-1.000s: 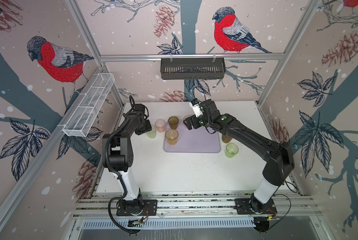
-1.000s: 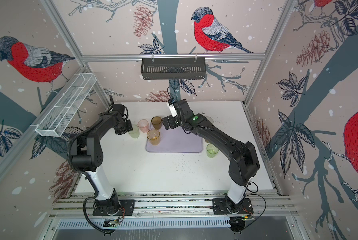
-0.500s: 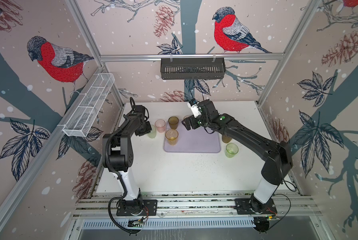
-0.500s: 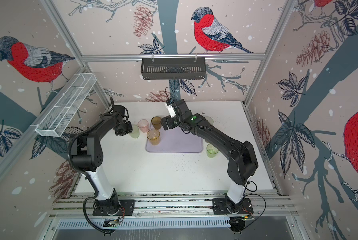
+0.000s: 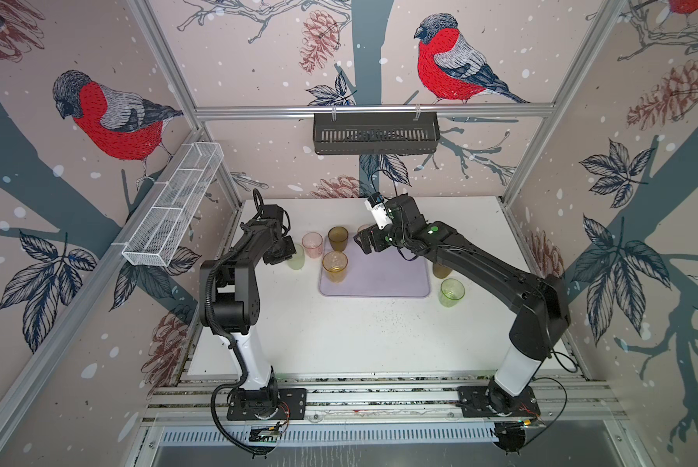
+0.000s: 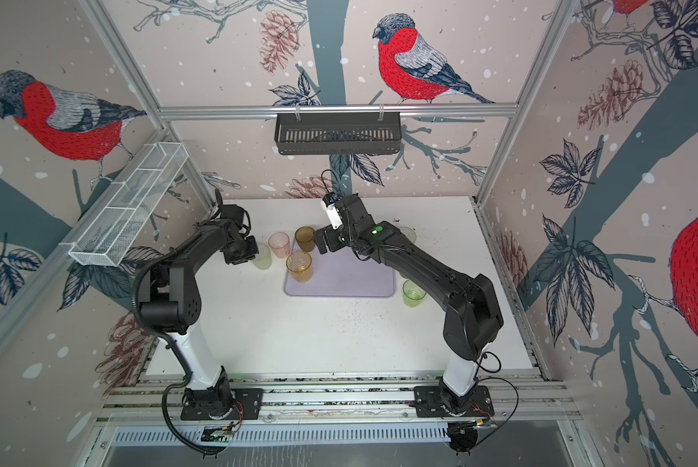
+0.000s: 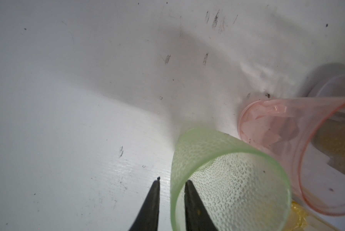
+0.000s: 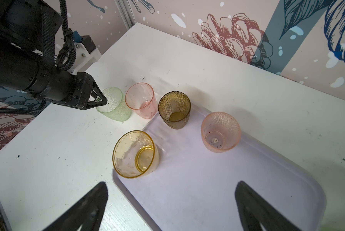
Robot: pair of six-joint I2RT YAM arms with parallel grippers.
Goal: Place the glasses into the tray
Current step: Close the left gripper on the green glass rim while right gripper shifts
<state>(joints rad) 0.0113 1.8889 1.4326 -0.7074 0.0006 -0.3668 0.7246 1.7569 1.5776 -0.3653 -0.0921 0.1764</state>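
My left gripper: jaws narrow, one finger inside the pale green dimpled tumbler and one outside its wall; a sliver of worktop shows beside the outer finger, so I cannot tell whether the wall is pinched.
My right gripper: jaws wide apart and holding nothing, hanging over the tray's far left part.
Tray: flat, pale lilac, rounded corners, low rim – it lies mid-worktop, nearer the far edge.
Look of the glasses: small translucent tumblers, all upright with mouths up; some dimpled, some smooth.
On the tray, three: a brown dimpled tumbler at the far left corner, a smooth amber tumbler at the left edge, a pink dimpled tumbler by the far edge.
Off the tray's left edge, two: the pale green one, and a smooth pink tumbler between it and the brown one.
Off the tray's right edge, three: a bright green tumbler near the tray's near right corner, an amber-tinted tumbler half hidden behind my right arm, a pale tumbler peeking past that arm.
Count: eight tumblers – two pink, two amber, one brown, one bright green, two pale.
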